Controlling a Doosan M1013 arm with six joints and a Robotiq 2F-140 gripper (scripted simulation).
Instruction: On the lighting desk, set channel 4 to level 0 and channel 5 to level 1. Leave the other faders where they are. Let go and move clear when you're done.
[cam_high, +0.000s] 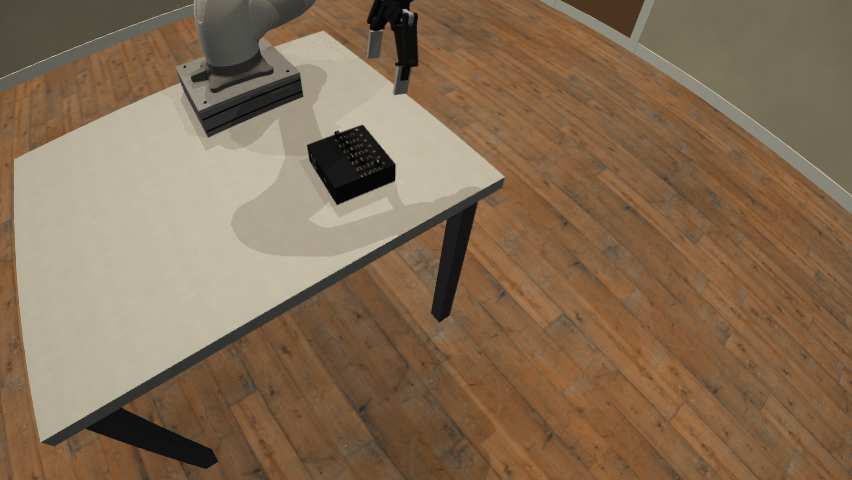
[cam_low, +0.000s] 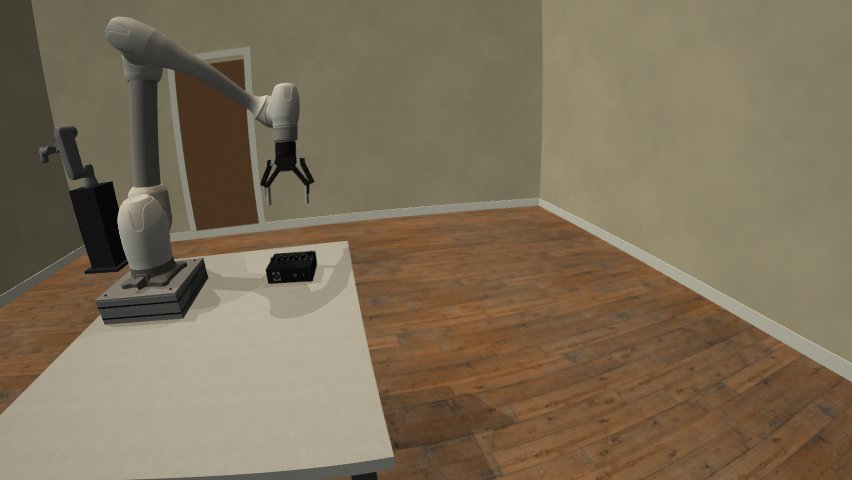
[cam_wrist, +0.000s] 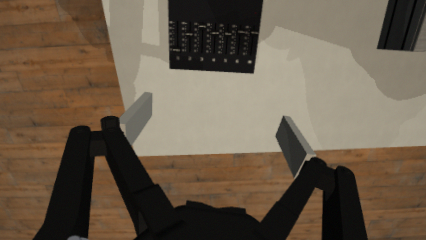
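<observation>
Wrist view: I look straight down past my gripper (cam_wrist: 216, 134) onto the lighting desk (cam_wrist: 215, 35), which sits at the top of frame with its row of faders (cam_wrist: 214, 36) running left to right. Which cap is channel 4 or 5 I cannot tell from this height; the caps are too small.

Jaws: spread to their widest, holding nothing; both grey pads (cam_wrist: 294, 145) hang in free air.

Gripper position: high above the table (cam_low: 238, 369), well apart from the desk, roughly over the table's far right edge as the exterior view shows it (cam_low: 287, 180).

Why so high: my judgement is that this is a survey pose, letting me see the whole fader row before I commit to one channel.

Desk placement: on the table, near its right edge and just right of the arm's base plate (cam_high: 286, 98), well within my reach (cam_high: 351, 162).

Edges: the table rim (cam_wrist: 210, 149) crosses the wrist view below the desk, wooden floor (cam_high: 626, 268) beyond it.

Open room: nothing stands between the fingers and the desk in any view, so a straight descent looks unobstructed; the base is the only neighbour, to the left.

Risk: with jaws this wide I judge I could brush neighbouring faders, which must stay put, so I would narrow them first.
</observation>
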